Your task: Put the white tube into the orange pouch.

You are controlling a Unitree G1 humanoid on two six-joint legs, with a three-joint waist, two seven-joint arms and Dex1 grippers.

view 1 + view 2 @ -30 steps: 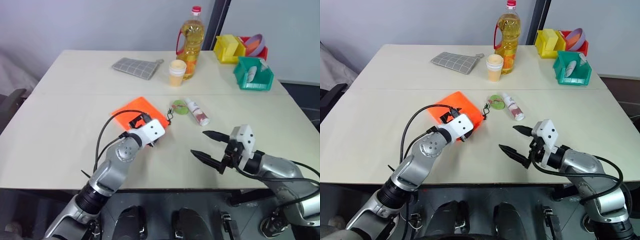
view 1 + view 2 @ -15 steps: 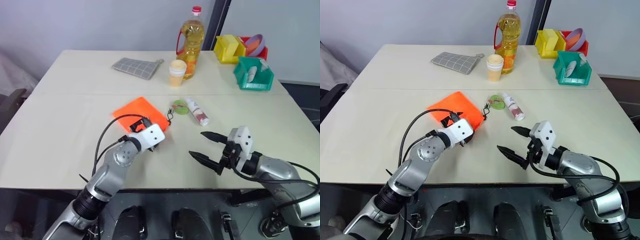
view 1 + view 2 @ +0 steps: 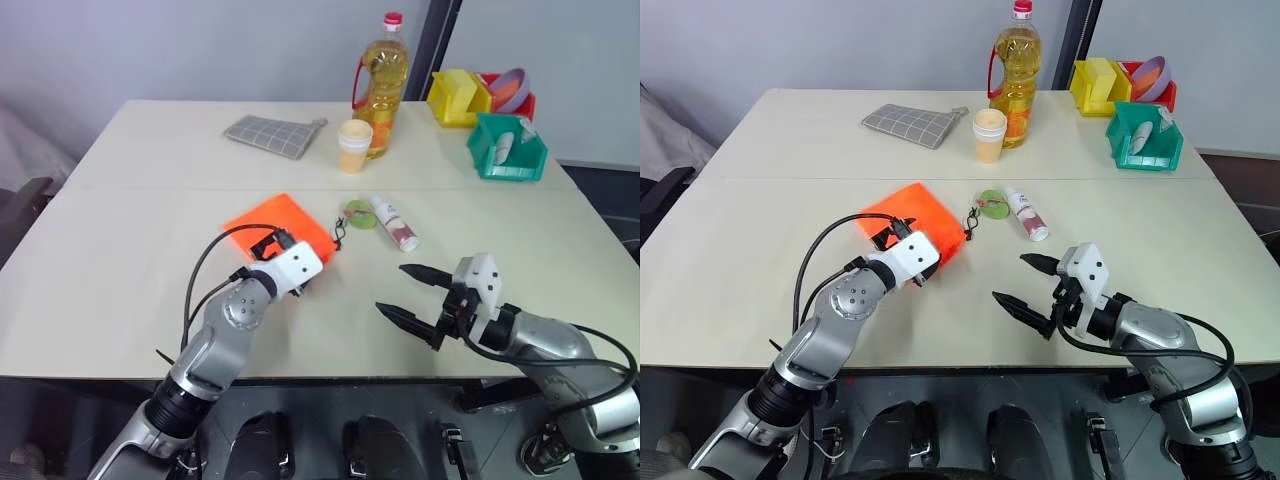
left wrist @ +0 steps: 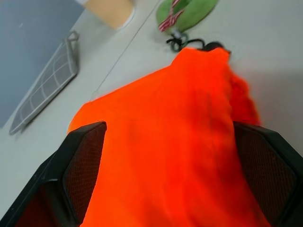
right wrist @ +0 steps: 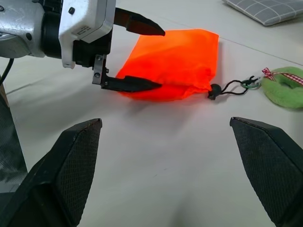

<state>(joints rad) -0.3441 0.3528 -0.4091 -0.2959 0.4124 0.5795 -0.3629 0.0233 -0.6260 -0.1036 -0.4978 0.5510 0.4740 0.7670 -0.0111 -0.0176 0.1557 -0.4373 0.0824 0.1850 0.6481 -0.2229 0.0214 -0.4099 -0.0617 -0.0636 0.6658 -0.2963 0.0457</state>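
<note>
So, step: I've got the left gripper (image 5: 137, 52) spread wide around the orange pouch (image 3: 280, 225), not pinched yet
right gripper (image 3: 412, 294): open, empty
next: I'd guess clamp pouch, then fetch white tube (image 3: 393, 222)

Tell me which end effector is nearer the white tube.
Right. The right end effector sits open just in front of the white tube; the left end effector straddles the orange pouch beside it.

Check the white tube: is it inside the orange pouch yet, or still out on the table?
Out. The white tube lies on its side on the table, beside the green tag, apart from the orange pouch; neither gripper holds it.
</note>
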